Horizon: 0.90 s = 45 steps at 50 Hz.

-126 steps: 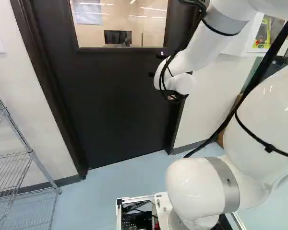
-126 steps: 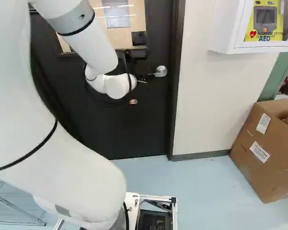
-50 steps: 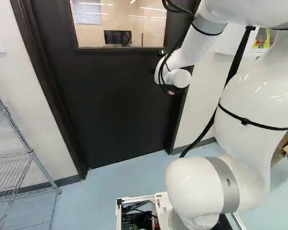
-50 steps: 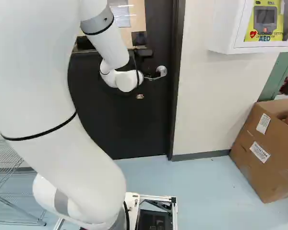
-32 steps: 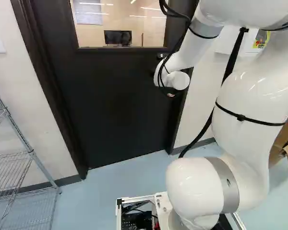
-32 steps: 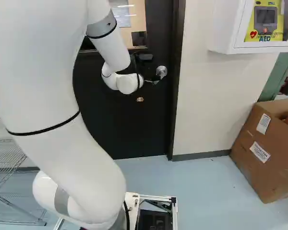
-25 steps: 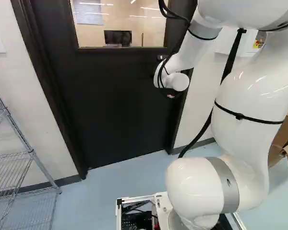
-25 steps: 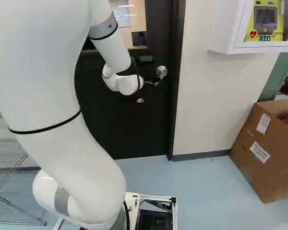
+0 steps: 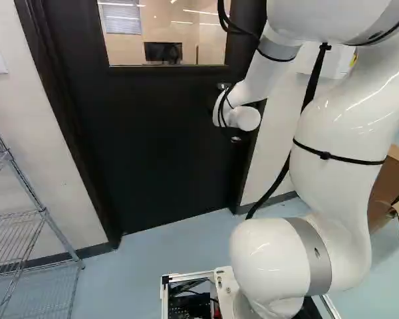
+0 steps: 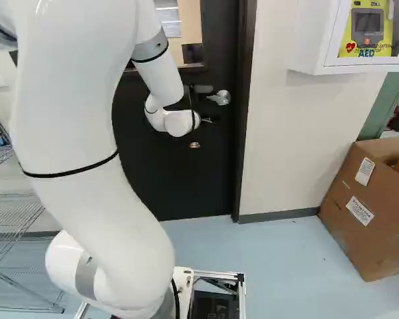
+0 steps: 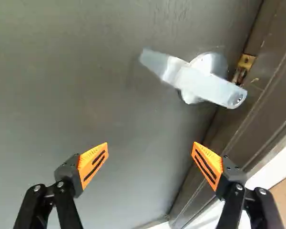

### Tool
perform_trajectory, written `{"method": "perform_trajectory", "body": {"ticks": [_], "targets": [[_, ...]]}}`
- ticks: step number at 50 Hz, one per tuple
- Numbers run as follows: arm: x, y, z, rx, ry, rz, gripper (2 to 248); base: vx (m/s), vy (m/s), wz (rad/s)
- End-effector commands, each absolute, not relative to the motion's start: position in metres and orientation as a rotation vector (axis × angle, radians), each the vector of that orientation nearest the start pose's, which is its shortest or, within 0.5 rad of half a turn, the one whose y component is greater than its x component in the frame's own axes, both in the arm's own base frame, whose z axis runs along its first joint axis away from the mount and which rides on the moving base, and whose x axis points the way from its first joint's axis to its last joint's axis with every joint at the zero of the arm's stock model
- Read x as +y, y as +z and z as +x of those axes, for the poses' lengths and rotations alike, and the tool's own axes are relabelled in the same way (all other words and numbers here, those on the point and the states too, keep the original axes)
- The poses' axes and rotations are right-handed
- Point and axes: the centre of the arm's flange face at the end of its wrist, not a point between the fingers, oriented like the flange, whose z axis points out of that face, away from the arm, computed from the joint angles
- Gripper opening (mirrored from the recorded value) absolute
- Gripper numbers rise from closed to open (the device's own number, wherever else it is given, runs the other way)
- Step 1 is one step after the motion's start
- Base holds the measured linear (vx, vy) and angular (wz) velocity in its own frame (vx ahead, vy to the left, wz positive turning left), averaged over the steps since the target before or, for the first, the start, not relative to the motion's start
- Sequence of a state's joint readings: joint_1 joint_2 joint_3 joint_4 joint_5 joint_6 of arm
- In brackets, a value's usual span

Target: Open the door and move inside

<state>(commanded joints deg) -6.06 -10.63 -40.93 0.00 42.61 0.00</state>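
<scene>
Where the black door (image 9: 166, 146) meets its dark frame (image 10: 247, 73), a silver lever handle (image 11: 200, 83) sits on the door's face. The orange-padded fingers (image 11: 93, 162) stand wide open, the handle ahead of them and apart from both. Behind them the white arm (image 9: 332, 116) bends toward the door. Wire shelving (image 9: 16, 229) stands at the left of the left base view; at the right of the right base view, a cardboard box (image 10: 359, 236) sits below a white wall cabinet (image 10: 312, 40).
</scene>
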Motion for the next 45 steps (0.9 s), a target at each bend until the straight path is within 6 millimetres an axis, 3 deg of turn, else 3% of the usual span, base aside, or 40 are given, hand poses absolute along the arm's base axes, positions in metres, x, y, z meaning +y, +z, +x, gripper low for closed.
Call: {"method": "perform_trajectory", "body": {"ticks": [16,45], "targets": [[-0.054,0.425,0.504,0.177,-1.896,-2.579,247,0.000,0.000,0.000],[-0.050,0.420,0.550,0.573,-1.896,-2.522,247,0.000,0.000,0.000]]}}
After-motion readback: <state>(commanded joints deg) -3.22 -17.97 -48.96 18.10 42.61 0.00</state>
